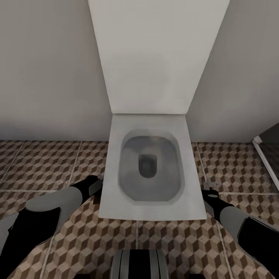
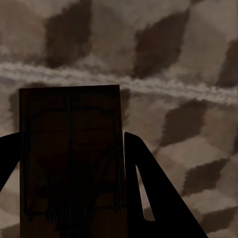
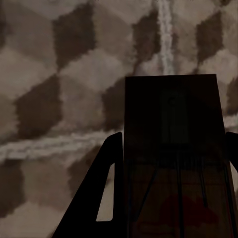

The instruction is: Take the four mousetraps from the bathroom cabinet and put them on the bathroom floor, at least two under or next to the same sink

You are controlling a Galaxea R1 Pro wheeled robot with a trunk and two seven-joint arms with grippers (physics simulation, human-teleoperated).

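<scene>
In the left wrist view a brown wooden mousetrap with dark wire parts sits between the dark fingers of my left gripper, which is shut on it. My right gripper is likewise shut on a second mousetrap. Both traps hang close above the cube-patterned bathroom floor. From the head view, my left gripper is low beside the toilet's left edge and my right gripper beside its right edge. The sink and the cabinet are out of view.
A white toilet with its lid up stands straight ahead against a pale wall. A white-framed dark panel is at the far right. Tiled floor lies open on both sides of the toilet.
</scene>
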